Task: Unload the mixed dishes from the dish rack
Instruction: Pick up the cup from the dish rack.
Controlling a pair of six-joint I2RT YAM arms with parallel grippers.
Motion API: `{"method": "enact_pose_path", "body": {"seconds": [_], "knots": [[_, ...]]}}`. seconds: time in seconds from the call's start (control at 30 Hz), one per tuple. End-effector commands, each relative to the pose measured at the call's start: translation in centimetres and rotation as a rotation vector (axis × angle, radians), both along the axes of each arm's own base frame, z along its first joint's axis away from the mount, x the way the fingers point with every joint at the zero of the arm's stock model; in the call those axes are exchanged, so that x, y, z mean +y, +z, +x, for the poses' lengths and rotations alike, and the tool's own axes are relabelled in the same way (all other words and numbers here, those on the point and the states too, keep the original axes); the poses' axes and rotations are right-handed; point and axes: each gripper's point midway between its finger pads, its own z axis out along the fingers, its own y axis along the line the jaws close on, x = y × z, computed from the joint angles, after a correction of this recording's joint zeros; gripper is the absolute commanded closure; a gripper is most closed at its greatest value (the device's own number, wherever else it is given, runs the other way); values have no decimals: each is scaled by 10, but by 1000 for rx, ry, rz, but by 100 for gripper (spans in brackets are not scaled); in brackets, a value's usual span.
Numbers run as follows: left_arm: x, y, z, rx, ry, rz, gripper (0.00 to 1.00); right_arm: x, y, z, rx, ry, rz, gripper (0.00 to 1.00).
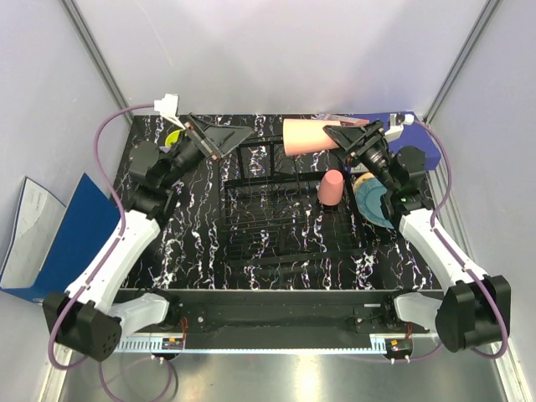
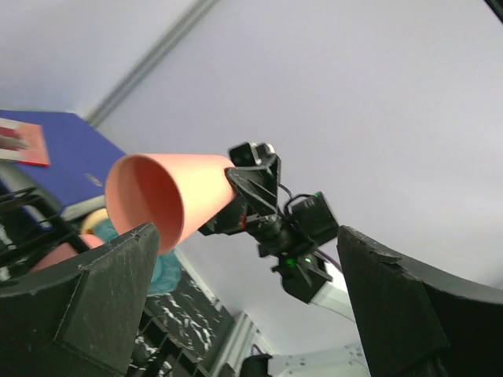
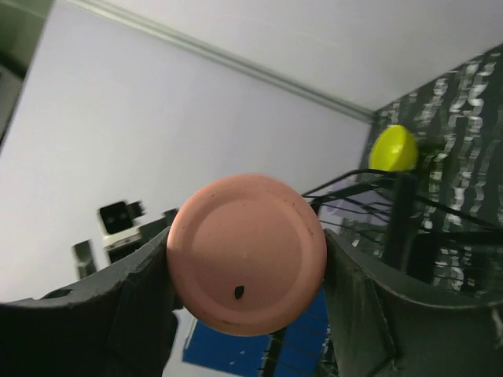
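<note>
Right pincer is part-open and clamped on the base end of the pink cup. The cup lies sideways, mouth pointing away from the pincer, lifted above the rack. Left pincer is wide open and empty, facing the cup's mouth. My call: close the left pincer on the cup's mouth end, then release it from the right. Watch the plate under the right wrist.

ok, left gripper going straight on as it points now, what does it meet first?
Probably the open mouth of the pink cup held sideways in the right gripper; depth is unclear.
</note>
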Motion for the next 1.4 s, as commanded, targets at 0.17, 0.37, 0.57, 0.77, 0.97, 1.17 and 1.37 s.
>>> {"method": "enact_pose_path", "body": {"seconds": [0.17, 0.37, 0.57, 0.77, 0.97, 1.17, 1.37], "knots": [[-28, 25, -25, -136, -153, -44, 1, 28, 93, -63, -328, 212, 88, 100], [-47, 29, -33, -156, -203, -40, 1, 56, 85, -72, -318, 269, 60, 100], [-64, 30, -44, -164, -245, -23, 1, 77, 77, -75, -302, 310, 31, 100], [-65, 30, -50, -167, -262, -2, 83, 77, 69, -75, -276, 293, 6, 100], [-44, 35, -42, -145, -89, 137, 100, 65, 63, -74, -265, 202, -89, 26], [52, 34, -7, 15, 389, 328, 100, 28, 44, -65, -196, -23, -295, 0], [168, -1, 9, 245, 861, 534, 100, -4, 16, -60, -107, -179, -417, 0]]}}
